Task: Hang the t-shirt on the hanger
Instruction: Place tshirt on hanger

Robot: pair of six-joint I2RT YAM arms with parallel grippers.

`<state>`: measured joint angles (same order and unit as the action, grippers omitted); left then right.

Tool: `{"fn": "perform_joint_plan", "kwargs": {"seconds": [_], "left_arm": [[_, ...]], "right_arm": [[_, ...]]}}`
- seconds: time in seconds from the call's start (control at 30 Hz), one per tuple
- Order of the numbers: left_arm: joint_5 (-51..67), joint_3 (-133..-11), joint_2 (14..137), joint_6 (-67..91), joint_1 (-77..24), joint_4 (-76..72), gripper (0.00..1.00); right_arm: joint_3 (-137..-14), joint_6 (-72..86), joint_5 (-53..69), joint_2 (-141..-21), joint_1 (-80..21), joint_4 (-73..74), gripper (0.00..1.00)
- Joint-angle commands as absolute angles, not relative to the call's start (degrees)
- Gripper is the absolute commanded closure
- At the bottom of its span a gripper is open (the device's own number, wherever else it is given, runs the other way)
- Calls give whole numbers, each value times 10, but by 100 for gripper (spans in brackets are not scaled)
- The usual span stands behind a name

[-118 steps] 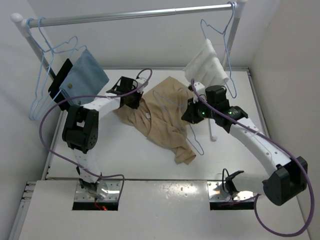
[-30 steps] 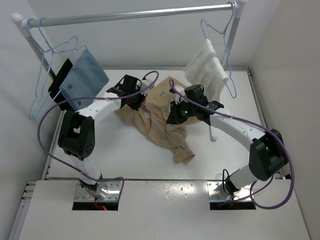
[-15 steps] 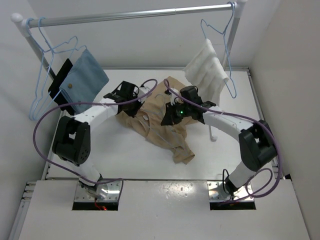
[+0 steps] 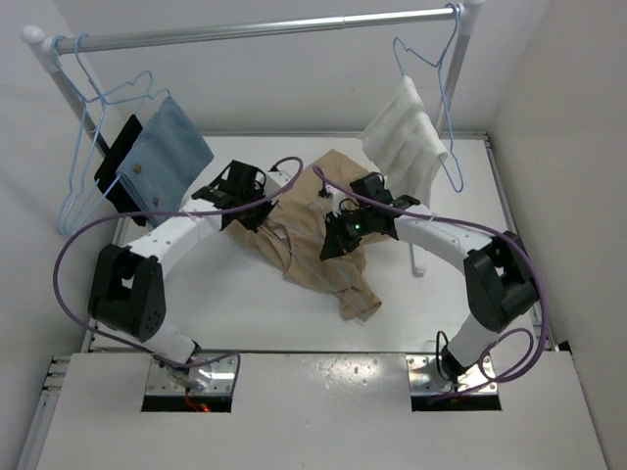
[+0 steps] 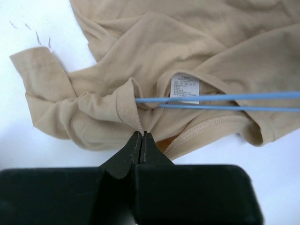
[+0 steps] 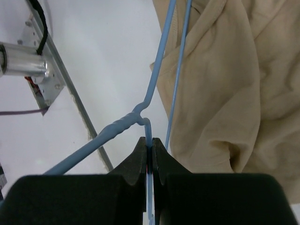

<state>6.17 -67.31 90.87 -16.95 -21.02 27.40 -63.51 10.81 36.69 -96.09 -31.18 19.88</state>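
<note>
The tan t-shirt [image 4: 328, 264] lies crumpled on the white table between the two arms. My left gripper [image 4: 257, 211] is shut on a fold of the t-shirt's neck edge [image 5: 129, 105], just left of the white label [image 5: 185, 87]. Two wires of the light-blue hanger [image 5: 225, 97] run into the neck opening from the right. My right gripper [image 4: 338, 242] is shut on the hanger's neck [image 6: 149, 133], just below the twist [image 6: 123, 126]. From there the hanger's wires [image 6: 161, 70] run away over the edge of the t-shirt [image 6: 234, 84].
A metal rail [image 4: 265, 29] crosses the back. Spare blue hangers [image 4: 98, 108] and a blue cloth [image 4: 168, 147] hang at its left, a white towel [image 4: 407, 132] on a hanger at its right. A metal strip [image 6: 70, 89] shows at the table's edge.
Both grippers have shifted a little left and nearer, the right one carrying the hanger further into the shirt. The left one has drawn the neck edge leftward.
</note>
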Motion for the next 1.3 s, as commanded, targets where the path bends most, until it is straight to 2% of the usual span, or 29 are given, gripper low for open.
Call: {"fn": "perform_joint_plan", "kwargs": {"seconds": [0.0, 0.3, 0.5, 0.63, 0.87, 1.07, 1.2, 1.27], "left_arm": [[64, -646, 854, -180, -210, 279, 99], [96, -615, 784, -209, -243, 290, 99], [122, -591, 729, -185, -256, 295, 99], [142, -627, 700, -159, -261, 302, 99], [179, -627, 639, -99, -261, 293, 99], [145, -638, 620, -105, -261, 286, 99], [120, -632, 614, -116, -261, 280, 99], [127, -632, 614, -121, -261, 280, 99]], "right_arm": [[-641, 73, 379, -936, -315, 248, 100], [-599, 121, 390, -873, -335, 226, 100], [-570, 215, 363, -858, -373, 86, 100], [-558, 274, 323, -839, -378, -32, 100], [-548, 362, 264, -845, -389, -148, 100], [-554, 269, 327, -824, -395, -8, 100], [-542, 202, 321, -805, -395, 76, 100], [-534, 196, 326, -805, -395, 71, 100]]}}
